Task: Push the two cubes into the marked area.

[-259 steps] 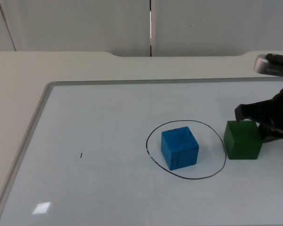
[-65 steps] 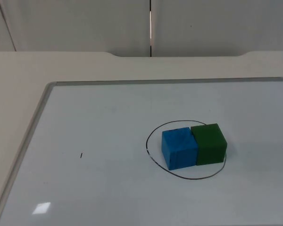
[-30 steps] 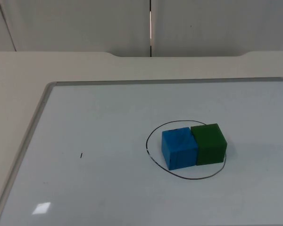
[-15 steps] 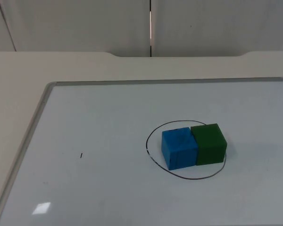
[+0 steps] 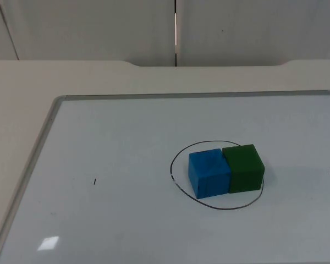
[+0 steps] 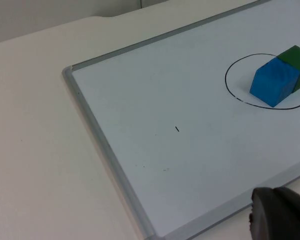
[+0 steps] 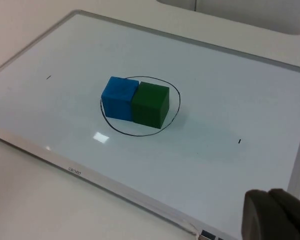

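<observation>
Since right arm pulled away, green cube [image 5: 243,167] sits touching blue cube [image 5: 209,173], both inside drawn ring [image 5: 179,190] on whiteboard [image 5: 99,143]. Task looks done. Left gripper [image 6: 280,220], right gripper [image 7: 272,215] parked off board; finger state: both shut.

We see the blue cube [image 5: 209,174] and the green cube [image 5: 243,168] standing flat, side by side and touching, on the whiteboard [image 5: 115,143]. Both sit inside the drawn black oval [image 5: 176,187], the green one at its right side, nearer the whiteboard's right edge than its left.
</observation>
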`<state>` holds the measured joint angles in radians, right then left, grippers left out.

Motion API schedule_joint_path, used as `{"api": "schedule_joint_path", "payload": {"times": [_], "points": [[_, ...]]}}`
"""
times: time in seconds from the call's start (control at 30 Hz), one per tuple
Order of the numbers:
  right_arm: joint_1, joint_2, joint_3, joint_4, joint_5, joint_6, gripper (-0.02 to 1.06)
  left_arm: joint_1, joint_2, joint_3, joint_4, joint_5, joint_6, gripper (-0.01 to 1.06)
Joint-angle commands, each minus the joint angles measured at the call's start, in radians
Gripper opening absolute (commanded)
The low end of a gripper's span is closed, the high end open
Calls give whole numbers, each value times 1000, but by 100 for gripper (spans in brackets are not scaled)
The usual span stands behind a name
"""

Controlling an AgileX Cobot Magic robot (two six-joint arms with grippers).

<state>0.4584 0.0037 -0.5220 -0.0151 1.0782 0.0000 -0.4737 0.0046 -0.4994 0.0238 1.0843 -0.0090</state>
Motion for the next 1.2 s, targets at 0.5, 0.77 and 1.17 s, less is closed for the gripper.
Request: {"api": "schedule_joint_path", "payload": {"times": [0.5, 0.77, 1.17], "points": [[5, -4, 7, -5, 1, -12, 32, -1, -5, 5, 7, -9, 0, 0], [5, -4, 7, -5, 1, -12, 63, -1, -5, 5, 9, -9, 0, 0], [5, -4, 7, -8, 1, -8, 64, -1, -5, 5, 9, -9, 0, 0]]}}
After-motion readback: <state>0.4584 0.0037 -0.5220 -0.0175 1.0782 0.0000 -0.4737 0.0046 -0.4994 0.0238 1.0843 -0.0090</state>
